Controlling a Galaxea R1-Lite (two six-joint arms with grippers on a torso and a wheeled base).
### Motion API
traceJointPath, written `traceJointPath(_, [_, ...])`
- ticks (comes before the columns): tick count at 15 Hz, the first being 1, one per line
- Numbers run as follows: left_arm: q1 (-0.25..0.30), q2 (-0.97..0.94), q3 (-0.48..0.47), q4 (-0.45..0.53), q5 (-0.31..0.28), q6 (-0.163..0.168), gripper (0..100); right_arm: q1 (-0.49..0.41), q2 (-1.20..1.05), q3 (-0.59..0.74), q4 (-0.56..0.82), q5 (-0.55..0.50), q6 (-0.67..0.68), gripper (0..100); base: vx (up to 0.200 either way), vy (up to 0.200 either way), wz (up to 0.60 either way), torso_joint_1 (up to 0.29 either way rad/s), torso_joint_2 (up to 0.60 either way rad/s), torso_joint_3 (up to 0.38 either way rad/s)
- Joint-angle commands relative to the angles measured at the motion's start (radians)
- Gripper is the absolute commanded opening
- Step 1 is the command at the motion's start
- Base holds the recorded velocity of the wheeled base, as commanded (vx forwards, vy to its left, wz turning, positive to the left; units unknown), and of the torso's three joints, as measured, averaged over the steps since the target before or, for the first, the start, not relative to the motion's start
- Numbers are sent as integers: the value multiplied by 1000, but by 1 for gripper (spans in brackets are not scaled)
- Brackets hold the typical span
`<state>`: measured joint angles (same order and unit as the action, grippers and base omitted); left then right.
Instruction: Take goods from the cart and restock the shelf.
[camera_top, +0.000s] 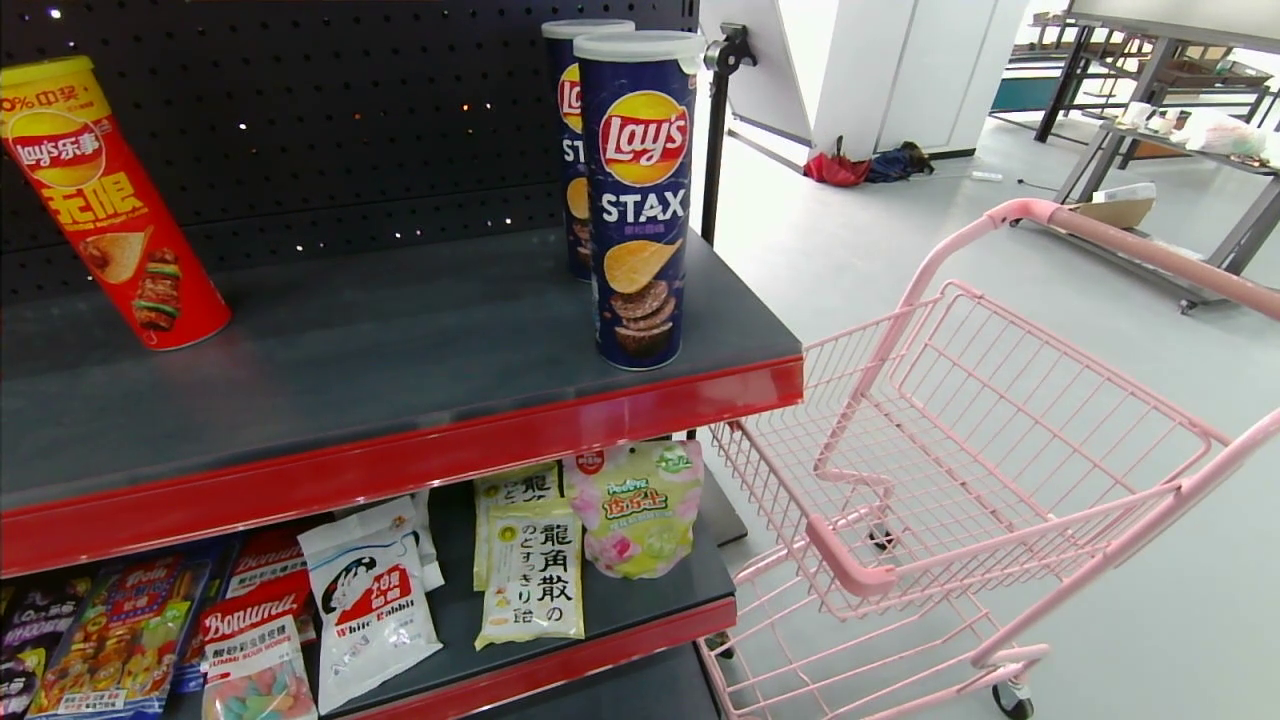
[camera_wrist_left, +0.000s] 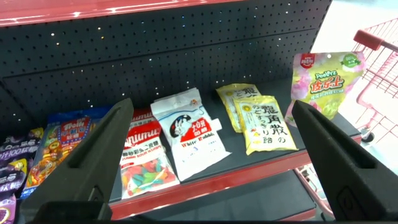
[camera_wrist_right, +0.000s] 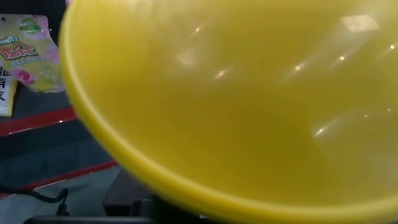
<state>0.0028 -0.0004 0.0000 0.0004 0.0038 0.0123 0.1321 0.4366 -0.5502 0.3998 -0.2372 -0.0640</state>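
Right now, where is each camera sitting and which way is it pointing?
Head: high up, looking down at the upper shelf, blue chip cans and pink cart.
Left wrist: facing the lower shelf and its snack bags, seen between the fingers of the open left gripper.
Right wrist: close against a yellow round surface.
Shared: the green-pink bag shows in all three.

Left gripper (camera_wrist_left: 211, 109) was wide open. Its two dark fingers (camera_wrist_left: 93, 155) were splayed far apart with nothing held between them, inner faces turned toward each other. It was held roughly level and pointing ahead, touching nothing. Right gripper (camera_wrist_right: 130, 199): a dark part of it showed close to the wrist camera, and it was half open, most likely holding the yellow round object.
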Motion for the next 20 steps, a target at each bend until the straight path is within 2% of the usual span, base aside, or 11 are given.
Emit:
traceJointPath(1, [0, 0, 0, 0, 1, 0, 100, 1, -6, 1, 1, -1, 0, 0, 0, 0, 0, 0, 0, 0])
traceJointPath(8, [0, 0, 0, 0, 1, 0, 100, 4, -33, 33, -1, -1, -22, 0, 0, 0, 0, 11, -34, -23])
traceJointPath(20, [0, 0, 0, 1, 1, 0, 100, 7, 7, 24, -12, 4, -40, 0, 0, 0, 0, 190, -518, -329])
